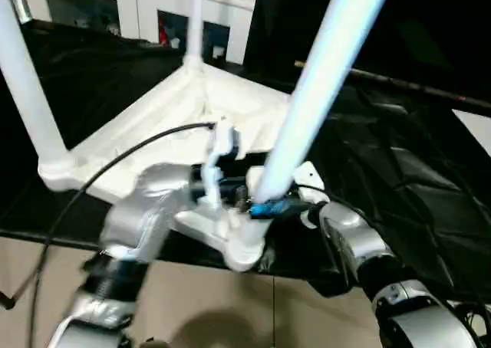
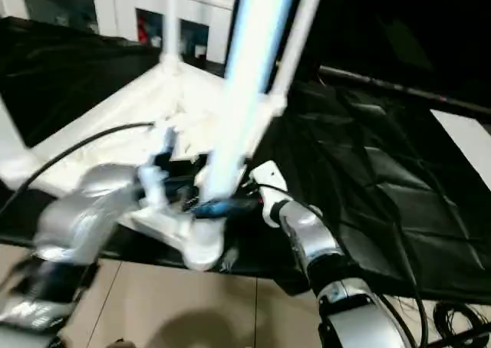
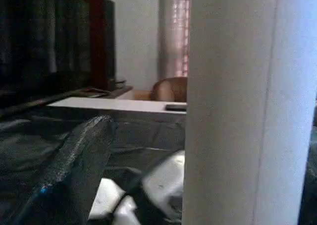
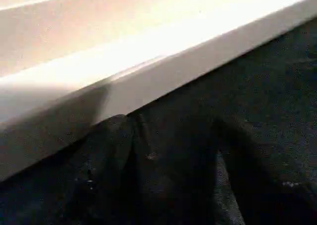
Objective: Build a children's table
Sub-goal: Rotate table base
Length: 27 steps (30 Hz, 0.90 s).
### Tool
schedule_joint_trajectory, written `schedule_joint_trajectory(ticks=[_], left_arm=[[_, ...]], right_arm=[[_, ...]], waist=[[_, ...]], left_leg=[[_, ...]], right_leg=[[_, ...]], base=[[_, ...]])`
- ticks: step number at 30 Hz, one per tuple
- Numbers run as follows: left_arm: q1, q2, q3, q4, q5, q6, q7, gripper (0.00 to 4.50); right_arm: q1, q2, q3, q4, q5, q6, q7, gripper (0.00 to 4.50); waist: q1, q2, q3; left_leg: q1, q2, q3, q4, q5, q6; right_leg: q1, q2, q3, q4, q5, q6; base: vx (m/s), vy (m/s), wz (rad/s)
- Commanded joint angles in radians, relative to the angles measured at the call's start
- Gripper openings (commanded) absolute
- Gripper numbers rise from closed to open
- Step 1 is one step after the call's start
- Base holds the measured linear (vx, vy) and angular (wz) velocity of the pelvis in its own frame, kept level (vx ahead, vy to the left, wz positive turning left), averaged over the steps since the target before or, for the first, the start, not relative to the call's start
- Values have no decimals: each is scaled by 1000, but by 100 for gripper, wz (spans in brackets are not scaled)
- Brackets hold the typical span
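White plastic children's tabletop (image 1: 165, 122) lies underside-up on the black-draped work table (image 1: 399, 179), near my edge. Tapered white tube legs already stand in the far-corner socket (image 1: 193, 26) and the left-corner socket (image 1: 27, 87). The near leg (image 1: 322, 80) rises from the corner right between my grippers. My left claw (image 1: 222, 164) is spread wide beside its base, not pinching. Right claw (image 1: 295, 202): can't tell the spread. Judgement: seating this leg is the step in hand. Next: check it's fully home, then back both claws off.
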Motion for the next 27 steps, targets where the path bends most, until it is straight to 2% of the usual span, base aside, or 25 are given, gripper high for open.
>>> schedule_joint_trajectory(ticks=[1, 4, 5, 7, 10, 11, 12, 13, 15, 16, 17, 18, 19, 20, 21, 22, 23, 25, 27], left_arm=[[-51, -48, -54, 98, 86, -64, 74, 450], [-65, -68, -72, 136, 106, -101, 86, 450], [-65, -68, -72, 136, 106, -101, 86, 450], [-84, -86, -81, 198, 145, -128, 135, 450], [-112, -81, -72, 284, 214, -180, 223, 450], [-123, -70, -71, 312, 235, -198, 243, 450], [-123, -70, -71, 312, 235, -198, 243, 450], [-123, -70, -71, 312, 235, -198, 243, 450], [-139, -45, -62, 376, 275, -258, 259, 450], [-136, -40, -58, 377, 269, -257, 247, 450], [-131, -32, -49, 380, 254, -257, 223, 450], [-97, -9, -51, 339, 222, -235, 158, 450], [-96, -9, -52, 339, 221, -235, 157, 450], [-85, 0, -60, 327, 218, -233, 142, 450], [-61, 19, -78, 311, 234, -241, 133, 450], [-46, 31, -91, 306, 244, -227, 130, 450], [-32, 42, -103, 306, 257, -230, 127, 450], [2, 71, -110, 321, 263, -255, 92, 450], [8, 97, -106, 333, 259, -255, 59, 450]], right_arm=[[-14, 30, 3, 21, 4, -16, 24, 332], [-13, 32, 7, 20, 13, -31, 54, 358], [-13, 32, 7, 20, 13, -31, 54, 367], [-20, 34, 9, 29, 9, -48, 53, 375], [-31, 25, -13, 44, 8, -62, 7, 407], [-36, 17, -23, 49, 7, -69, -7, 411], [-36, 17, -23, 49, 7, -69, -7, 418], [-36, 17, -23, 49, 7, -69, -7, 429], [-43, -18, -58, 57, 10, -81, -19, 447], [-44, -28, -65, 56, 14, -80, -16, 447], [-45, -46, -77, 56, 20, -81, -7, 447], [-38, -92, -97, 36, 36, -83, 28, 447], [-37, -93, -97, 36, 36, -83, 29, 447], [-34, -106, -102, 29, 43, -83, 42, 447], [-21, -133, -101, 5, 49, -83, 88, 447], [-9, -153, -95, -14, 49, -81, 121, 447], [4, -172, -87, -33, 47, -81, 155, 447], [49, -224, -63, -101, 44, -79, 250, 447], [79, -251, -50, -157, 50, -71, 308, 447]], waist=[[-1, 38, -56], [-4, 39, -55], [-5, 36, -55], [-10, 42, -55], [-13, 46, -54], [-14, 43, -53], [-14, 44, -53], [-15, 43, -53], [-14, 45, -52], [-14, 46, -54], [-15, 45, -53], [-13, 46, -55], [-10, 47, -54], [-7, 54, -54], [-6, 52, -54], [-4, 60, -54], [-4, 57, -55], [1, 68, -56], [5, 64, -57]], left_leg=[[13, -5, 10, -72, -297, -62], [8, -4, 5, -74, -328, -61], [8, -4, 5, -74, -330, -58], [11, -3, 7, -72, -329, -52], [11, -4, 4, -73, -344, -48], [8, -5, 4, -74, -345, -46], [11, -4, 4, -72, -355, -46], [8, -5, 3, -72, -351, -43], [8, -5, 3, -73, -347, -40], [10, -4, 4, -71, -341, -40], [6, -4, 3, -73, -334, -38], [7, -4, 5, -71, -321, -34], [9, -2, 8, -69, -305, -29], [11, -2, 9, -69, -299, -27], [9, -3, 11, -69, -292, -22], [9, -1, 11, -69, -287, -19], [7, -2, 12, -68, -276, -15], [5, -1, 12, -67, -237, 0], [7, -2, 14, -66, -222, 7]], right_leg=[[35, -52, 29, -80, -239, -130], [38, -55, 28, -81, -285, -129], [39, -55, 28, -84, -293, -128], [35, -54, 28, -85, -280, -142], [36, -55, 27, -85, -302, -144], [37, -55, 26, -88, -315, -139], [34, -56, 26, -90, -342, -132], [36, -57, 26, -90, -351, -130], [34, -59, 25, -96, -370, -125], [34, -59, 26, -91, -343, -133], [37, -59, 25, -89, -335, -137], [38, -59, 25, -88, -319, -145], [36, -58, 27, -85, -284, -156], [35, -58, 28, -83, -264, -164], [38, -55, 28, -81, -235, -174], [40, -54, 27, -80, -210, -180], [41, -54, 27, -78, -196, -183], [46, -54, 29, -72, -131, -198], [48, -52, 27, -71, -103, -211]], base=[[0, 0, 0], [0, 0, 0], [0, 0, 0], [0, 0, 0], [0, 0, 0], [0, 0, 0], [0, 0, 0], [0, 0, 0], [0, 0, 0], [0, 0, 0], [0, 0, 0], [0, 0, 0], [0, 0, 0], [0, 0, 0], [0, 0, 0], [0, 0, 0], [0, 0, 0], [0, 0, 0], [0, 0, 0]])
